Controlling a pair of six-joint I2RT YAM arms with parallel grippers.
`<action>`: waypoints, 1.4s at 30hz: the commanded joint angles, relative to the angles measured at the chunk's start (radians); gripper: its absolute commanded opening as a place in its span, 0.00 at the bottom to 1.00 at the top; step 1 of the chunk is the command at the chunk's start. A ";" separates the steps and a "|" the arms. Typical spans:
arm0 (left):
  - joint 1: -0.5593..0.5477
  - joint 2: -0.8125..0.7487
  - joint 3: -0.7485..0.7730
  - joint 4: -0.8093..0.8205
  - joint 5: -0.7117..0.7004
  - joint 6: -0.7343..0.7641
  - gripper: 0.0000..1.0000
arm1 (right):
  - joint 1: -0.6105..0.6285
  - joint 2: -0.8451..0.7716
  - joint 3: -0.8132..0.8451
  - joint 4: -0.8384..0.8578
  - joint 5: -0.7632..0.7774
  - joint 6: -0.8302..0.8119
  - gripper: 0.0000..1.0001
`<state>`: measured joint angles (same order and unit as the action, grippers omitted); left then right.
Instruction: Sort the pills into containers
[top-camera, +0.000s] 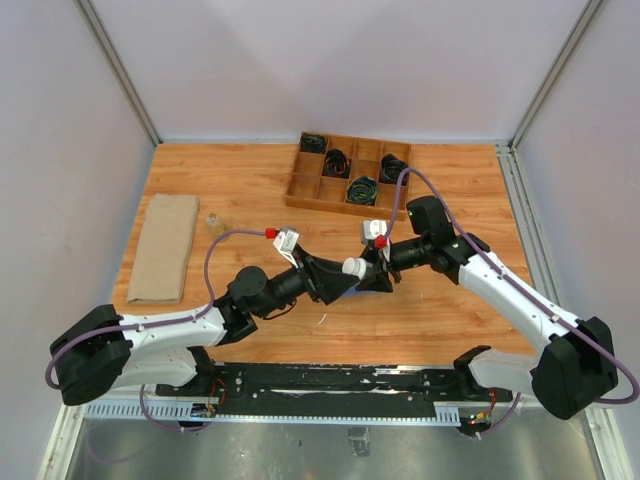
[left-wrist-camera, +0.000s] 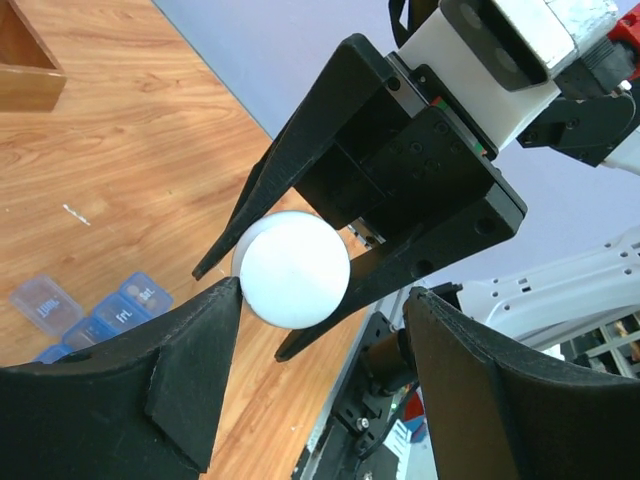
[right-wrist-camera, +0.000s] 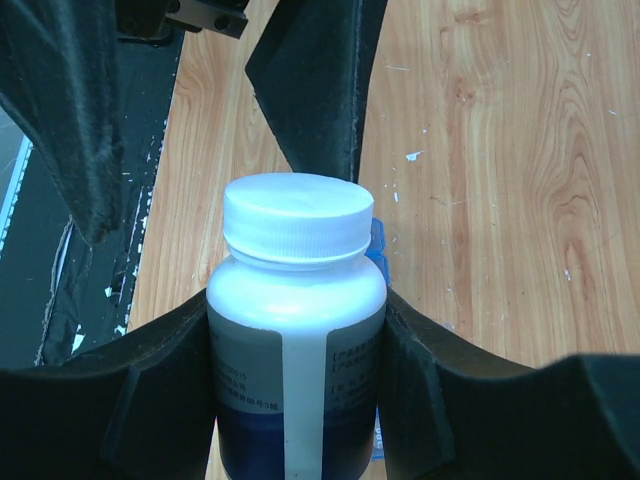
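Observation:
My right gripper (right-wrist-camera: 296, 300) is shut on the body of a white pill bottle (right-wrist-camera: 296, 340), held above the table with its white cap (right-wrist-camera: 297, 222) screwed on. The cap (left-wrist-camera: 291, 268) faces my left gripper (left-wrist-camera: 325, 290), which is open. Its left finger touches the cap's edge, and the other finger stands well clear. Both grippers meet at the table's middle, left (top-camera: 335, 280) and right (top-camera: 372, 272). The containers (left-wrist-camera: 95, 315), a translucent-blue compartment strip, lie on the wood below; a blue sliver (right-wrist-camera: 377, 240) shows behind the bottle. No pills are in view.
A wooden divided tray (top-camera: 350, 172) of black cables stands at the back; its corner (left-wrist-camera: 25, 70) shows in the left wrist view. A folded tan cloth (top-camera: 165, 245) lies at the left, with a small clear object (top-camera: 214, 222) beside it.

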<state>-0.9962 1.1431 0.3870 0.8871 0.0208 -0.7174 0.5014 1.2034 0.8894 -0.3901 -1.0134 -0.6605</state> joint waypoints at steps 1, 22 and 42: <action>-0.011 -0.057 -0.016 -0.041 0.005 0.069 0.71 | -0.012 -0.005 0.029 0.011 -0.002 -0.007 0.01; 0.143 -0.307 -0.135 -0.045 0.431 0.907 0.99 | -0.016 -0.027 0.016 -0.025 -0.117 -0.085 0.01; 0.258 0.059 0.050 0.171 0.721 0.797 0.81 | -0.015 -0.024 0.018 -0.032 -0.124 -0.093 0.01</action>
<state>-0.7425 1.1824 0.3965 0.9863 0.7139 0.1066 0.5011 1.1942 0.8894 -0.4110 -1.1007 -0.7380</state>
